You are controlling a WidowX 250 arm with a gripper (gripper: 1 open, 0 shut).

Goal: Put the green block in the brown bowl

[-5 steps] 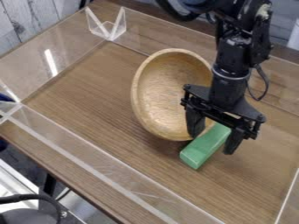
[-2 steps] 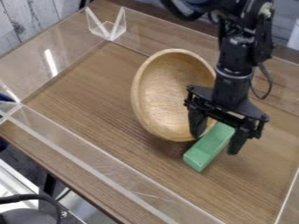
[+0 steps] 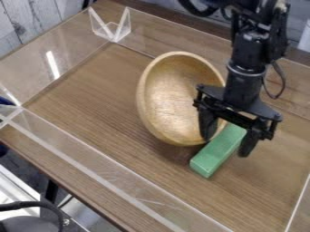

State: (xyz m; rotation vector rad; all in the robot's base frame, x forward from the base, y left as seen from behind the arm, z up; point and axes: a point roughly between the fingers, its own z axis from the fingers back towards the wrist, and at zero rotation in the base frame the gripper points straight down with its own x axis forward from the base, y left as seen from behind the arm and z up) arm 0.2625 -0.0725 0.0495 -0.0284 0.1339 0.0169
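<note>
Green block [image 3: 215,156]: long, flat, plain bright green, square-ended; lay on the wooden counter [image 3: 111,116] right of and below the frame's centre, slanted with its near end toward the bottom. Its far end was partly hidden by the claw [image 3: 227,140]. Black arm [image 3: 248,54] reached down from the upper right. Claw pointed downward, jaws wide, one on either side of the block's far part; contact could not be told. Brown bowl [image 3: 176,95]: round, light wood, centre of frame, just beside the block; its visible interior held nothing.
</note>
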